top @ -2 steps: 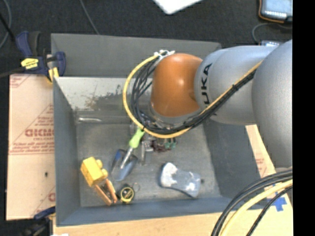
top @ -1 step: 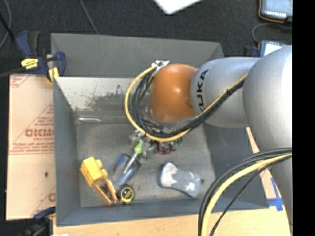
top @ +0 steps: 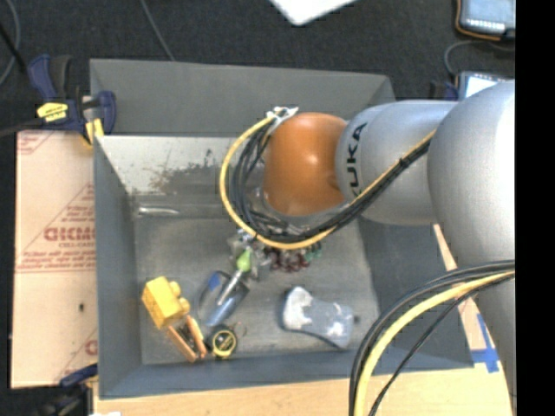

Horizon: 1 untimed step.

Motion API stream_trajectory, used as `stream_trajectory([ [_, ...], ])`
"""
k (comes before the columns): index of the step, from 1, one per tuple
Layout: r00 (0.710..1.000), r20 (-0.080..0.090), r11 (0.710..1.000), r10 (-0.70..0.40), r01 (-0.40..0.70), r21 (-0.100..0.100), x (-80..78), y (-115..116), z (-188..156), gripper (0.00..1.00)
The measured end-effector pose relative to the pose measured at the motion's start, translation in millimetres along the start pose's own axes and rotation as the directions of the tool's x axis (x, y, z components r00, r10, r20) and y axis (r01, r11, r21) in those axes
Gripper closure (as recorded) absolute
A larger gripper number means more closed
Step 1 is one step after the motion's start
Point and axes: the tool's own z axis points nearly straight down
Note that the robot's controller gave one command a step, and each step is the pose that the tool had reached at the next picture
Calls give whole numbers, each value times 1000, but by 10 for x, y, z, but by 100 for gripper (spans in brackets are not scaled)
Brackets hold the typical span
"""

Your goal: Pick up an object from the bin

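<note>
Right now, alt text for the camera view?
The arm's gripper hangs low over the middle of the grey bin, beside a clear bluish object. A yellow toy, a yellow-black disc and a white-grey lump lie on its floor nearby.

Dark floor [top: 217, 24] around bin

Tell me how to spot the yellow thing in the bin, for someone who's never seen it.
In the grey bin, go to the floor's bottom-left corner. The blocky yellow toy lies there, the brightest piece, unlike the clear bluish tube beside it.
</note>
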Motion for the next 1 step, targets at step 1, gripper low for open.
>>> stream_trajectory([
  [1,1000,-6,1000,-5,5,-1,-8,-5,-424,100],
])
